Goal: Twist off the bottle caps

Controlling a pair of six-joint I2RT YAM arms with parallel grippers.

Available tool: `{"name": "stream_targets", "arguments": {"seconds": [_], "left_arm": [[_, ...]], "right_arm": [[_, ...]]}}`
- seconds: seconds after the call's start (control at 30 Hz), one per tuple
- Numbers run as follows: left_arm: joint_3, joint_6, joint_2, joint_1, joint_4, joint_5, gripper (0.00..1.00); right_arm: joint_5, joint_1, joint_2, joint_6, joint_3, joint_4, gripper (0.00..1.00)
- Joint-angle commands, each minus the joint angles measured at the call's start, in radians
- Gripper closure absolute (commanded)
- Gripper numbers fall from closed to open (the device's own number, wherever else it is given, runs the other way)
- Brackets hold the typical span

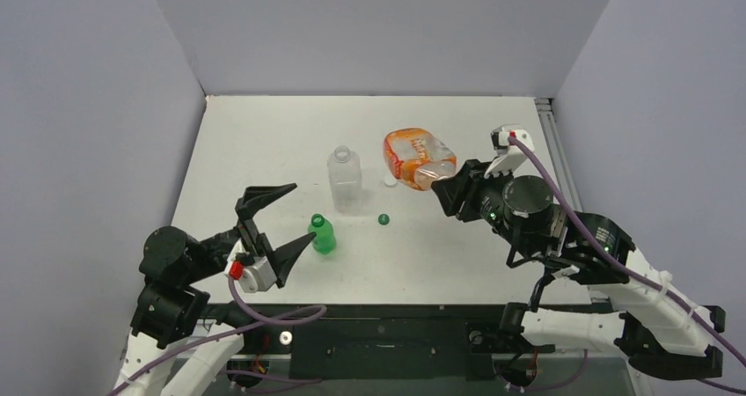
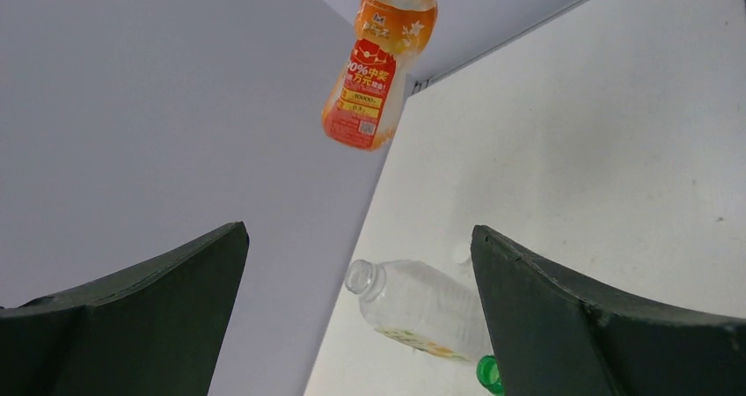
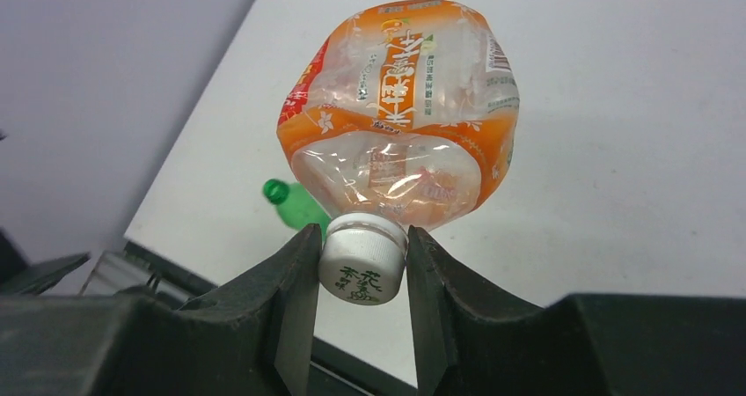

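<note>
**A:** From above, where does everything sit?

**B:** The clear bottle (image 1: 344, 178) stands upright in the middle of the table (image 1: 246, 132), its neck open. A loose white cap (image 1: 390, 182) lies just to its right. The green cap (image 1: 383, 219) lies nearer the arms than the clear bottle, and the green bottle (image 1: 323, 235) stands on its near-left side. The orange bottle (image 1: 418, 157) is tilted on the clear bottle's right, its cap end in the right gripper (image 1: 444, 187). The left gripper (image 1: 303, 212) gapes wide to the clear bottle's near left and holds nothing.

**A:** And the left wrist?

**B:** Both fingers (image 2: 141, 299) are spread with nothing between them. Beyond them is the clear bottle (image 2: 422, 308), with the green bottle (image 2: 488, 374) beside it and the orange bottle (image 2: 378, 62) past it.

**A:** The right wrist?

**B:** The right gripper (image 3: 362, 231) is clamped on the fitted white cap (image 3: 362, 260) of the crumpled orange bottle (image 3: 405, 123).
</note>
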Motion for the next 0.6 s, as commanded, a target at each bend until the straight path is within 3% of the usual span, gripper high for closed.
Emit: {"name": "stream_targets", "arguments": {"seconds": [0.0, 0.23, 0.57], "left_arm": [[0.003, 0.037, 0.034, -0.001, 0.213, 0.066, 0.03], [0.075, 0.153, 0.087, -0.001, 0.145, 0.094, 0.03], [0.124, 0.098, 0.074, -0.002, -0.116, 0.138, 0.03]], "right_arm": [[-0.101, 0.113, 0.08, -0.112, 0.155, -0.04, 1.0], [-0.075, 0.304, 0.159, -0.142, 0.317, -0.051, 1.0], [-0.071, 0.378, 0.32, -0.187, 0.446, 0.005, 1.0]]}}
